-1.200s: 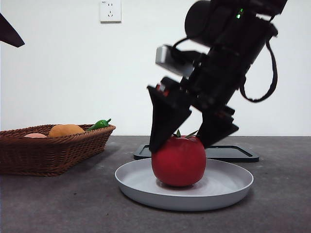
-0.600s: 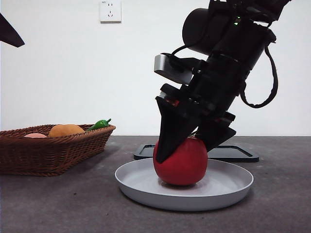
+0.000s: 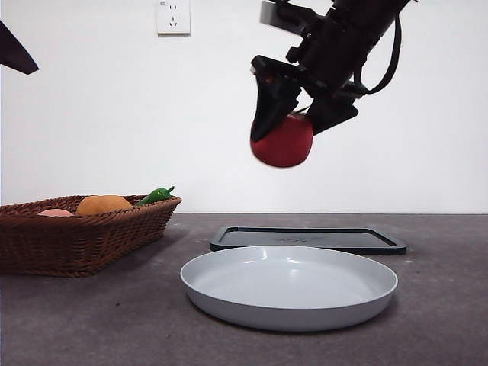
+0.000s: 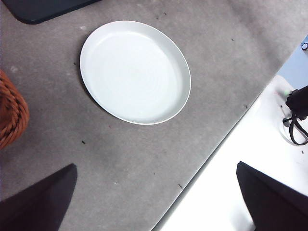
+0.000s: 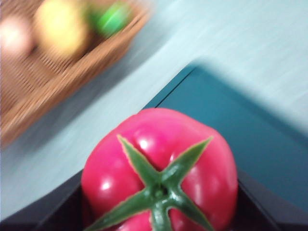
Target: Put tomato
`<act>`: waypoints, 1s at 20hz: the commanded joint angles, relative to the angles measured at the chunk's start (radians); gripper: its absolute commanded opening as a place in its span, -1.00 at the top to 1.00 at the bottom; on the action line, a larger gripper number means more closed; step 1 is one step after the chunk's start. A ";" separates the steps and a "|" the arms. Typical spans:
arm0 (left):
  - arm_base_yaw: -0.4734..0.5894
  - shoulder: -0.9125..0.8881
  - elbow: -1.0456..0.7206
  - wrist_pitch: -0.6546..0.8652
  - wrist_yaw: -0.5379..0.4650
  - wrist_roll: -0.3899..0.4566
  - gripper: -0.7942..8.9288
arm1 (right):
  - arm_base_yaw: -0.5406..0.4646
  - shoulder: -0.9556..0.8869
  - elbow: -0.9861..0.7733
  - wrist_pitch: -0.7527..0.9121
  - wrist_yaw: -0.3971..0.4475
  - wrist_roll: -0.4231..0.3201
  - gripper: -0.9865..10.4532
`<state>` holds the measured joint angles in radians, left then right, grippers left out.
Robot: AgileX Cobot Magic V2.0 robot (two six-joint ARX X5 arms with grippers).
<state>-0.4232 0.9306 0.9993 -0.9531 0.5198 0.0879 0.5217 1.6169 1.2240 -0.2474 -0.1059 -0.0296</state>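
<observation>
The right tool (image 3: 299,120) is now high above the surface, and it grasps the glossy deep-red round tomato (image 3: 283,140) between its two black jaws. Half a second ago the tomato was still resting inside the shallow round grey plate (image 3: 358,293), with the jaws already around it; one second ago it sat there too, with the jaws at its upper part. Now the tomato hangs in the air, well above the plate and touching nothing but the jaws, and the plate has nothing in it.

In the right wrist view the tomato (image 5: 161,171) fills the space between the jaws, its green star-shaped stem facing the camera. This view is blurred.

The plate itself did not move. Behind it lies the flat black rectangular tray (image 3: 309,238), in the same place as before. Toward the left edge of the surface stands the brown woven wicker basket (image 3: 84,236), with an orange round fruit (image 3: 104,203), a pale pinkish fruit (image 3: 56,213) and a green pepper (image 3: 156,195) inside, all unchanged.

The left tool (image 4: 159,204) waits over the surface, away from the tomato, its jaws spread wide apart and gripping nothing. In its view the plate (image 4: 180,79) is seen from above.
</observation>
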 commanded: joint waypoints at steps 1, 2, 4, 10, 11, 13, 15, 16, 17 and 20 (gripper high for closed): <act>-0.005 0.006 0.021 0.007 0.002 0.008 -0.25 | -0.037 0.083 0.058 0.031 0.004 -0.005 0.62; -0.005 0.006 0.021 0.007 0.002 0.008 -0.25 | -0.058 0.121 0.085 0.038 0.004 -0.005 0.62; -0.005 0.006 0.021 0.006 0.002 0.008 -0.25 | -0.091 0.202 0.142 0.041 0.004 -0.005 0.62; -0.005 0.006 0.021 0.006 0.002 0.008 -0.25 | -0.129 0.377 0.207 0.118 0.003 -0.005 0.62; -0.005 0.006 0.021 0.006 0.002 0.008 -0.25 | -0.132 0.394 0.207 0.124 0.003 -0.005 0.62; -0.005 0.006 0.021 0.006 0.002 0.008 -0.25 | -0.134 0.420 0.207 0.135 0.003 -0.005 0.62; -0.005 0.006 0.021 0.006 0.002 0.008 -0.25 | -0.134 0.435 0.207 0.139 0.003 -0.005 0.62; -0.005 0.006 0.021 0.006 0.002 0.008 -0.25 | -0.134 0.443 0.207 0.141 0.003 -0.007 0.62; -0.005 0.006 0.021 0.006 0.002 0.008 -0.25 | -0.134 0.450 0.207 0.139 0.003 -0.006 0.62; -0.005 0.006 0.021 0.003 0.002 0.005 -0.25 | -0.135 0.467 0.207 0.110 0.002 -0.006 0.62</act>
<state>-0.4232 0.9298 0.9993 -0.9543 0.5198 0.0879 0.3832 2.0472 1.4136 -0.1291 -0.1040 -0.0299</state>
